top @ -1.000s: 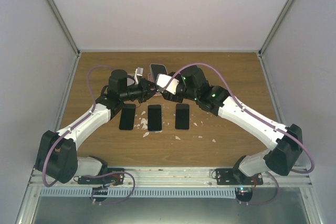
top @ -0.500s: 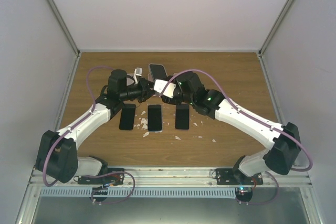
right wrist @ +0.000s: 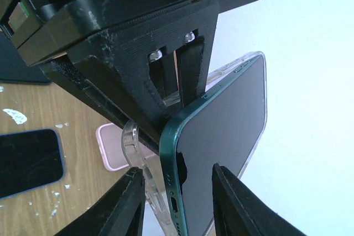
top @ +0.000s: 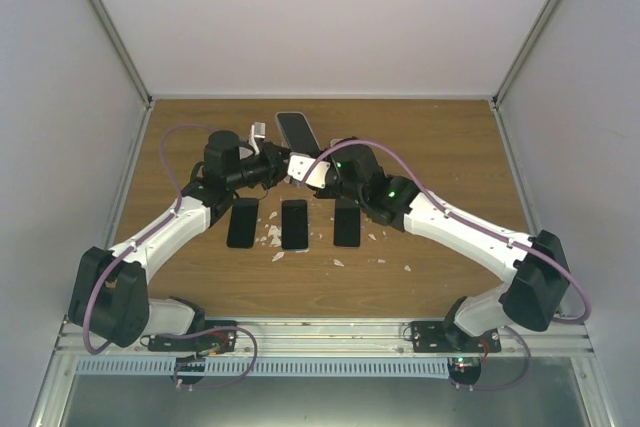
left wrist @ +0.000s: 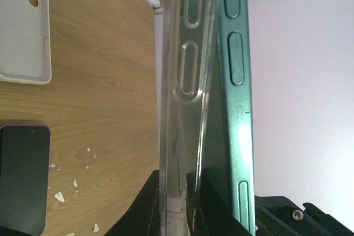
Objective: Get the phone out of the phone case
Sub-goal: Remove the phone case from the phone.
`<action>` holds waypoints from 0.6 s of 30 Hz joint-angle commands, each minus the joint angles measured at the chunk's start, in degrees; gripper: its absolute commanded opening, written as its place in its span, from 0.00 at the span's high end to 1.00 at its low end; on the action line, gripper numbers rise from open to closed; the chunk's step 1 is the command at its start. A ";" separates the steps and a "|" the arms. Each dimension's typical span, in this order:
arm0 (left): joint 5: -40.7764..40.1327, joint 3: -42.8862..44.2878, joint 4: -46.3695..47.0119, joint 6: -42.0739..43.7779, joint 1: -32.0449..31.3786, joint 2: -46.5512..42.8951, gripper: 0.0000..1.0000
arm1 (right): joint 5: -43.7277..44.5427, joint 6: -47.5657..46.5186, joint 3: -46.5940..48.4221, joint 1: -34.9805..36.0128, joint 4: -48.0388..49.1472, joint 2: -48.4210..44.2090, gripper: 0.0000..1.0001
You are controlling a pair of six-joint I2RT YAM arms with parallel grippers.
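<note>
My right gripper [right wrist: 178,205] has come in from the right over the last second and narrowed its jaws. They now straddle the bottom corner of the dark green, black-screened phone [right wrist: 221,125], one finger on each side. A flap of the clear, flexible plastic phone case [left wrist: 185,81] sits between the phone's edge and the finger on the case side. I cannot tell whether the pads are bearing on the phone yet or are just short of it.

Directly opposite, the left gripper [left wrist: 178,194] is clamped tight on the lip of that clear case and holds it on edge above the wooden table [top: 430,137]. Seen from its wrist, the phone stands just beside the case wall, already parted from it near the fingers.

To my eye the phone has also tipped a little further back between the two grippers. I read this as the peel having started, with the phone half out at one corner but not yet free. Below both grippers three dark phones [top: 294,224] lie flat in a row among white scraps [top: 270,237]. They are well apart from the work.
</note>
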 commanded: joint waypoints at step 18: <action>6.08 0.06 3.10 2.03 -1.24 -1.12 1.00 | -5.15 4.15 3.11 -1.82 -5.34 -4.19 0.58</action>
